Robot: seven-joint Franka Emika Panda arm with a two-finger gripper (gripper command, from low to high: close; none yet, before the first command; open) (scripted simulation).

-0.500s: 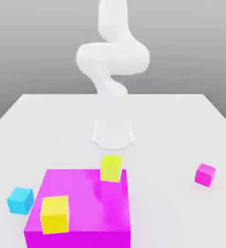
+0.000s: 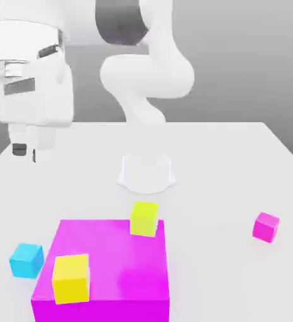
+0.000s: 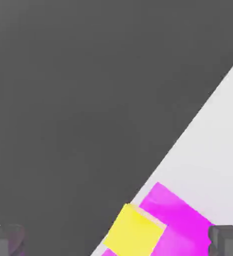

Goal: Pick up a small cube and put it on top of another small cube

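White tabletop (image 2: 205,163) spanning the frame: you are holding the gripper (image 2: 28,157) empty at upper left, fingers spread, while the cyan cube (image 2: 27,261) is resting at lower left, lifting and stacking both still remaining.

Cyan cube (image 2: 27,261): smooth, matt, plastic-looking. Magenta block (image 2: 114,258): smooth, faint sheen. Arm housing (image 2: 33,94): smooth, white, plastic-looking.
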